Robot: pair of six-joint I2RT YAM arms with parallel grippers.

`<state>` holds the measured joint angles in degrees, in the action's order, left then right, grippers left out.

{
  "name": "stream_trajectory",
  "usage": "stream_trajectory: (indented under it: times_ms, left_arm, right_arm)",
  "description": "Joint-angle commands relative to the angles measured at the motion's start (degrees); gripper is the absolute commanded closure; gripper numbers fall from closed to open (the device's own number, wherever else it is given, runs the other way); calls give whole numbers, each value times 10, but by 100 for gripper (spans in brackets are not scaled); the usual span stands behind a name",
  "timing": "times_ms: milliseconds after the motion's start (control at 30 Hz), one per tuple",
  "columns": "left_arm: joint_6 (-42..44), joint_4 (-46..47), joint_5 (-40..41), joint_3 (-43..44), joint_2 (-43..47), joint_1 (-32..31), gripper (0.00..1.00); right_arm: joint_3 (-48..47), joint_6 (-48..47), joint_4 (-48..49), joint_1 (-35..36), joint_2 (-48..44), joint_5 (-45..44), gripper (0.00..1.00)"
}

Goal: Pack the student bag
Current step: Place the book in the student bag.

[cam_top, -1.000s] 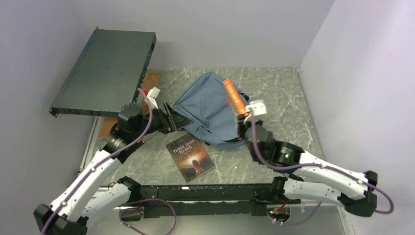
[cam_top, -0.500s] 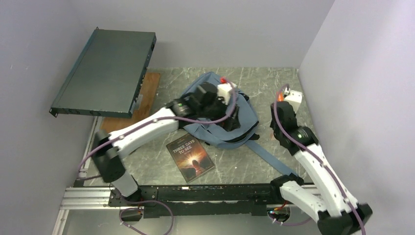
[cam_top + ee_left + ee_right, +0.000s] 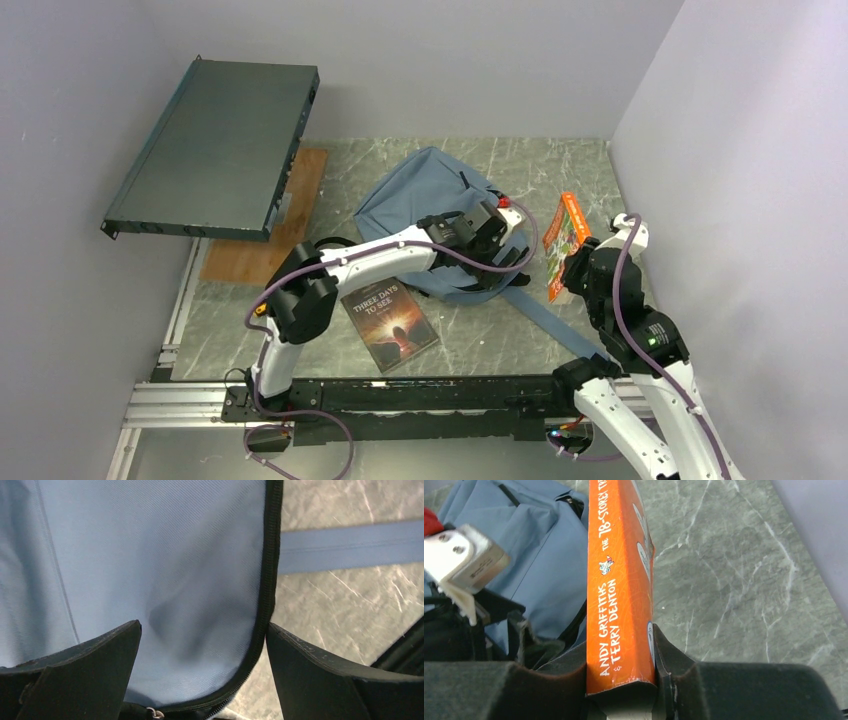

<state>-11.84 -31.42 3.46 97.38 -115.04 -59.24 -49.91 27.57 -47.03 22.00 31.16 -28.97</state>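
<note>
well, my left pincer (image 3: 202, 627) gapes over the limp student bag (image 3: 420, 200), best pinched by its zipper hem (image 3: 268, 580), my right pincer (image 3: 621, 647) clamping a book (image 3: 619, 580).

Pale lilac walls (image 3: 480, 60) around a grey marbled tabletop (image 3: 560, 160) (dark metal panel (image 3: 215, 145) tilted at left).

— What is getting cut off at the right wrist?
— The orange book (image 3: 619, 580) is running past the 12 o'clock edge, its title breaking off after "78-STOREY TR"; the right gripper (image 3: 621, 652) is swallowing its 6 o'clock end.
— And overhead?
— The left gripper (image 3: 497, 248) is covering the student bag (image 3: 410, 200) on its 4 o'clock side, and the dark panel (image 3: 215, 150) is hiding part of the wooden board (image 3: 255, 258) at 10 o'clock.
</note>
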Motion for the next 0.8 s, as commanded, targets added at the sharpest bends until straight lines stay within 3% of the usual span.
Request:
stream_trajectory:
  times_ms: [0,133,333,400,500,533,767]
  left_arm:
    - [19,-21,76,55,-18,-3,0]
    - [30,-51,127,84,-36,-3,8]
    - [62,-37,122,78,-33,8,44]
    - [58,-37,108,77,-29,16,61]
    - [57,-34,107,66,-5,23,97]
    - [59,-25,108,51,9,26,100]
    - [32,36,134,-33,138,51,100]
  right_arm:
    - [-12,5,39,1,-1,30,100]
    - [-13,8,43,1,5,68,100]
    - [-23,13,-2,0,15,127,100]
    - [-22,17,-5,1,5,126,100]
    - [-37,28,-22,0,5,125,100]
    - [-37,32,-24,0,8,129,100]
    - [16,90,43,1,21,249,100]
